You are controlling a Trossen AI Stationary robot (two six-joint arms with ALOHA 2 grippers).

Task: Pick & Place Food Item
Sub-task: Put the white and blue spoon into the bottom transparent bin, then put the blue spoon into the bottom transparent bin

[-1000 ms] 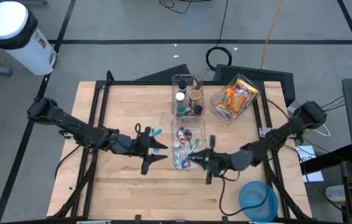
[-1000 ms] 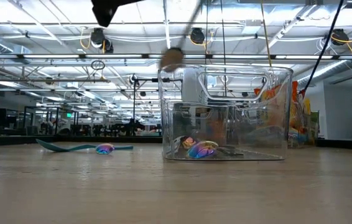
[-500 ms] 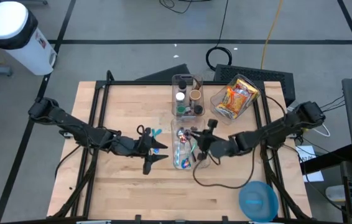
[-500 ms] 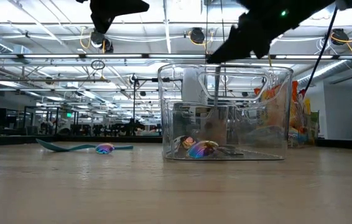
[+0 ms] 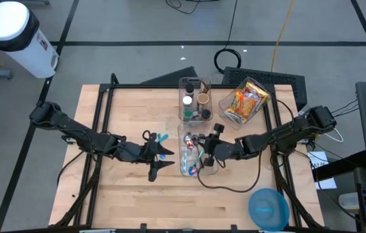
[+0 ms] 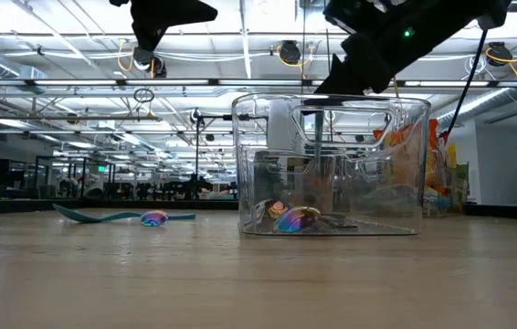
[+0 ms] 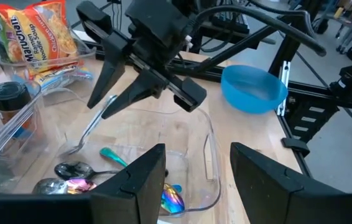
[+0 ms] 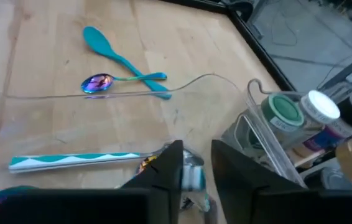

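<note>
Right gripper [image 5: 204, 151] over the clear plastic cutlery bin [image 5: 183, 140] at table centre. Beneath it, a silver utensil [image 7: 92, 128] hanging upright into the bin, handle up at the gripper. Cannot tell whether clamped or let go.

Left gripper [image 5: 163, 160] at 9 o'clock of that bin, above bare wood, fingers spread and empty.

Orange-and-yellow instant noodle packet [image 5: 246, 100] at the table's 1 o'clock, inside a tilted clear container [image 5: 224, 107]. Red lettering on the packet, apparently "Maruchan", with "Chicken" below, partly legible only.

Teal plastic spoon [image 8: 111, 50] and iridescent metal spoon [image 8: 98, 83] crossed on the wood at 9 o'clock of the cutlery bin. Round blue bowl [image 5: 267, 207] at 5 o'clock, by the table edge. Green-lidded jar [image 8: 285, 109] in a second clear bin [image 5: 182, 97] at 12 o'clock; label unreadable.
</note>
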